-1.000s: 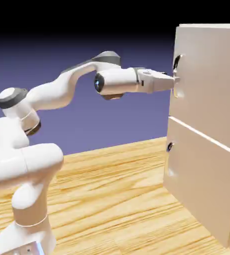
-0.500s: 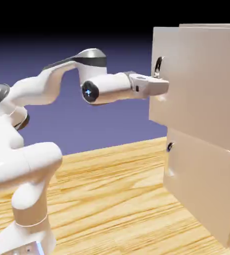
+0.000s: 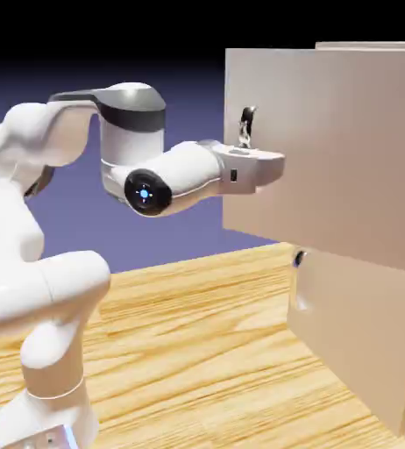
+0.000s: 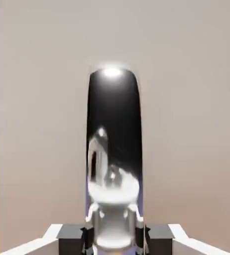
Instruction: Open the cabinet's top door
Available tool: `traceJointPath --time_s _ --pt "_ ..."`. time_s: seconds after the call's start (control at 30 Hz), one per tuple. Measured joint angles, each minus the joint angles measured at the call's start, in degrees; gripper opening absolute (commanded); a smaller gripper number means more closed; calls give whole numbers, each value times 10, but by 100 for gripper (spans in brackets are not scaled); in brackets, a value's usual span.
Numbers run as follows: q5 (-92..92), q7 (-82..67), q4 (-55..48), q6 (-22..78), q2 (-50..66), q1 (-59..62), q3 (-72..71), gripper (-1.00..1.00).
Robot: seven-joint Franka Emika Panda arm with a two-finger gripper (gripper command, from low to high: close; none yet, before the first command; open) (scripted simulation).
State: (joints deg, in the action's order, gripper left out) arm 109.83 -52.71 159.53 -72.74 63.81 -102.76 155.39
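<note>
Door [image 3: 329,149] partly swung out, free edge toward the arm, at 9 o'clock of the gripper [image 3: 257,163]. Gripper clamped on the handle [image 4: 114,149], whose long axis runs 12–6 in hand view. Handle's lower end hidden behind the hand; cabinet [image 3: 364,342] cut off at right.

This is a rendered simulation scene, not a real room. Behind everything lies a plain blue-violet backdrop [image 3: 197,219] that darkens to black at the top, with no walls, windows or fittings. A bench [image 3: 197,351] of pale wood with a smooth, repeating grain carries a glossy white robot arm [image 3: 39,289] and a boxy beige cabinet [image 3: 364,333] with flat, textureless panels. Surfaces are evenly clean, unmarked, with soft computer-graphics shading. The hand view shows uniform beige and a mirror-smooth handle [image 4: 113,149].
</note>
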Motion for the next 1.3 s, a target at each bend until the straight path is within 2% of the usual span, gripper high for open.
traceJointPath --time_s 0.23,0.53,0.9,1.3 --pt "-147 -92 -68 137 -145 53 65 -100" --pt "-303 -189 -200 243 -332 85 98 -100" --pt "-447 -254 -416 338 -557 85 106 -100" --pt "-520 -248 -665 433 -765 54 106 -100"
